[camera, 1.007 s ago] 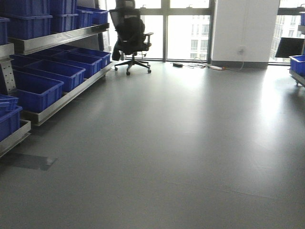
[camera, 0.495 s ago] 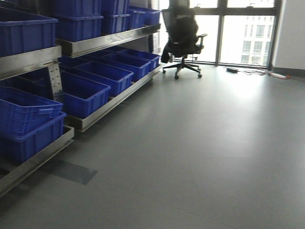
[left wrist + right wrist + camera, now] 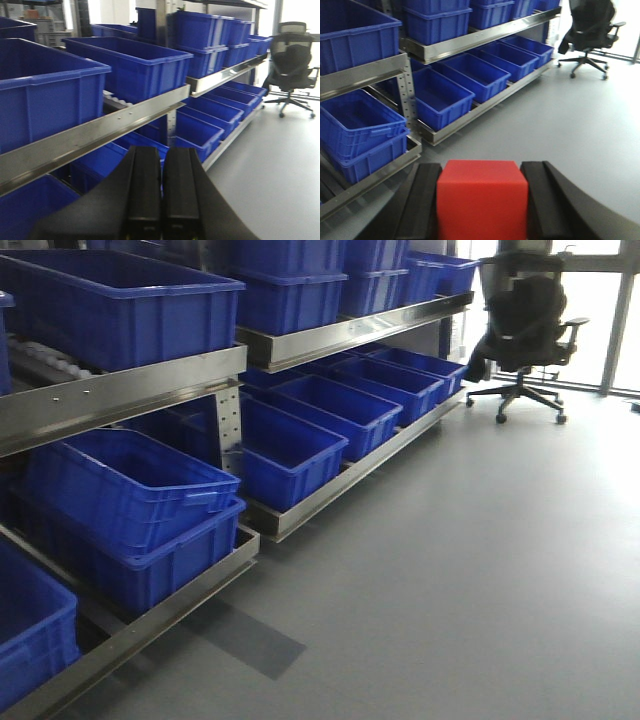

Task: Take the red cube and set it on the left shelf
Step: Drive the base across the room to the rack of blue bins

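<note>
Carrying step: the cube is in hand and the shelf lies ahead, with placing not yet begun.

The steel shelf rack (image 3: 120,400) fills the left of the front view, its tiers lined with blue bins (image 3: 290,455). The left gripper (image 3: 161,155) has its jaws pressed together, with nothing between them. The right gripper (image 3: 481,170) is clamped on the red cube (image 3: 482,205), which sits squarely between its fingers, well apart from the rack. The next move likely calls for closing on the rack, reaching over a tier, then releasing.
</note>
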